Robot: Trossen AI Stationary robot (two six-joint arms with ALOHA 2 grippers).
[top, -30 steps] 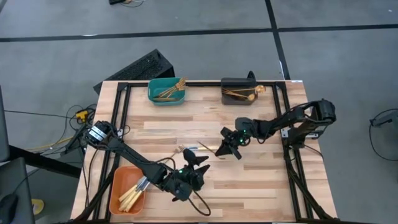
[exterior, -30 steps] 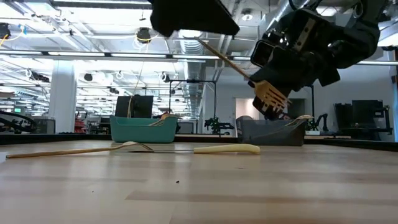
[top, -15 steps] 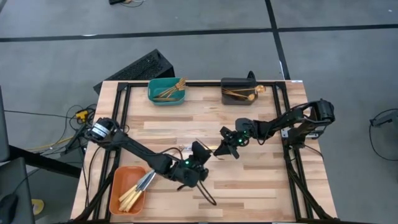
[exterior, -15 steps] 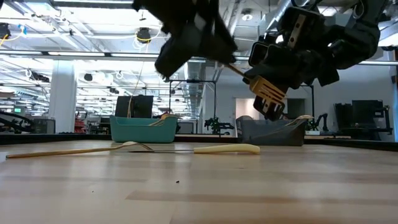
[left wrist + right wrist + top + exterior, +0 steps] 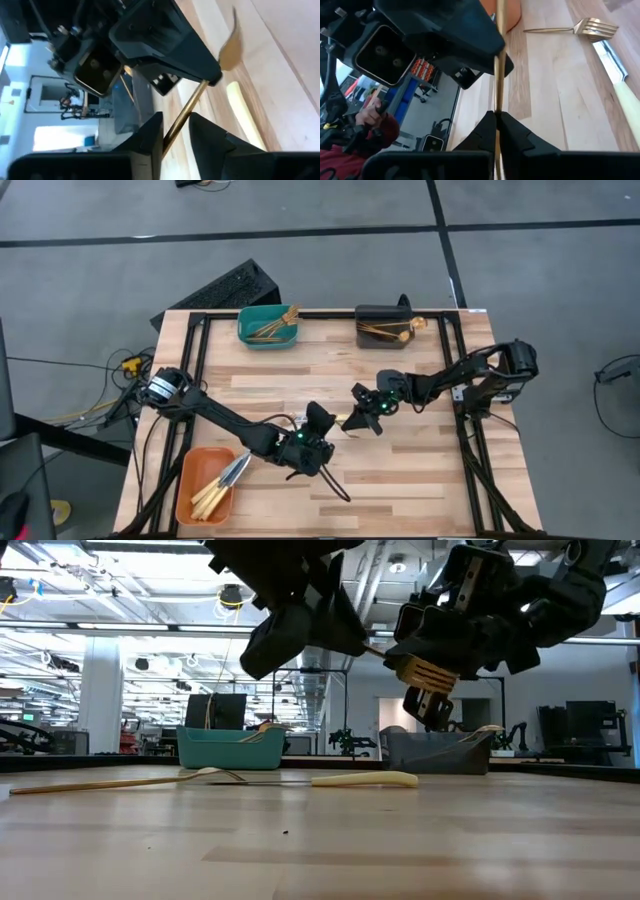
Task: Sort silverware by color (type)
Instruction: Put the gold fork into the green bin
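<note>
Fork (image 5: 425, 671) up in the air mid-table, both grippers on it: right gripper (image 5: 358, 418) pinches one end, left gripper (image 5: 322, 423) narrowed around its gold handle (image 5: 186, 117).

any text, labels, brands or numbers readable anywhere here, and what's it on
None can be read.
The teal bin, dark grey bin, orange bin and table show no print.
The fork held between both grippers bears no mark.
Signs in the room behind the table are too small to read.
</note>
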